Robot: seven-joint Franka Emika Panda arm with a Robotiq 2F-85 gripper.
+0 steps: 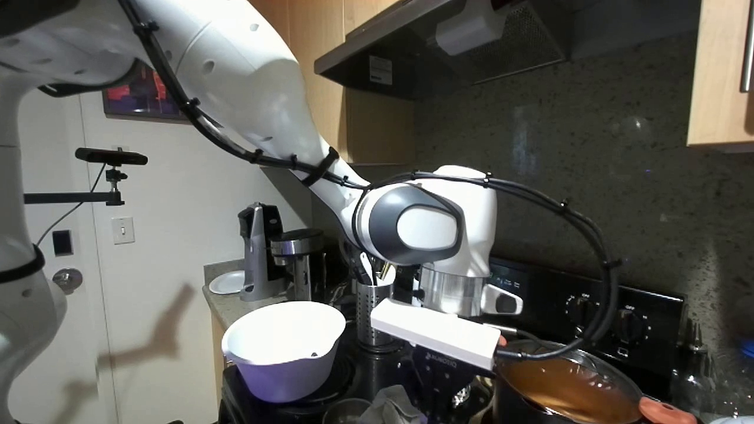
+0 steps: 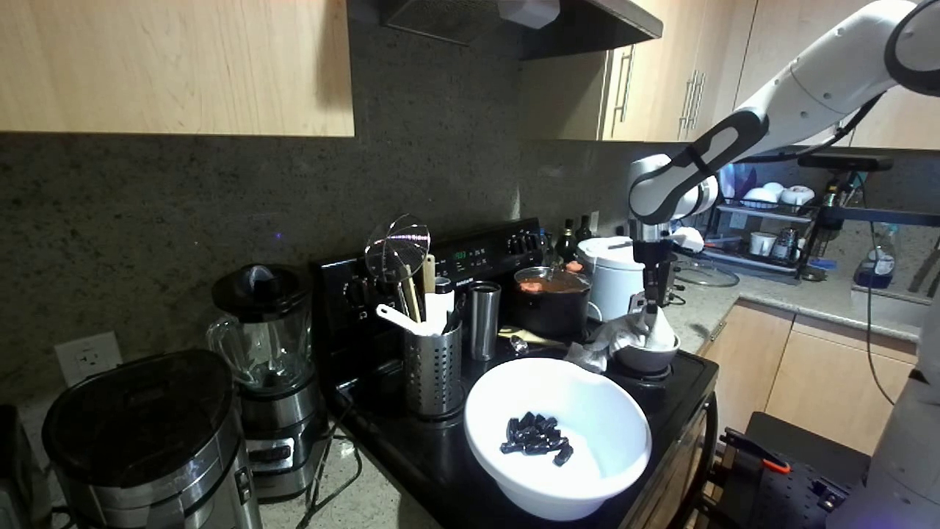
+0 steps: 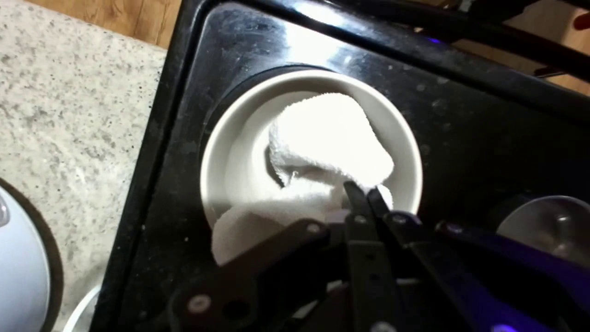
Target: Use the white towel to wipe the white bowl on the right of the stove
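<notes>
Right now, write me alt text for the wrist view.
A gripper pinches a bunched white towel inside a white bowl, with part of the towel draped over the bowl's edge. The bowl sits on a black stove, next to a speckled counter.

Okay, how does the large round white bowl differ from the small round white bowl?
The large round white bowl is wider and deeper than the small round white bowl. The large bowl holds shiny black pieces; the small bowl, part of a white cloth towel. Both stand upright on the black stove.
</notes>
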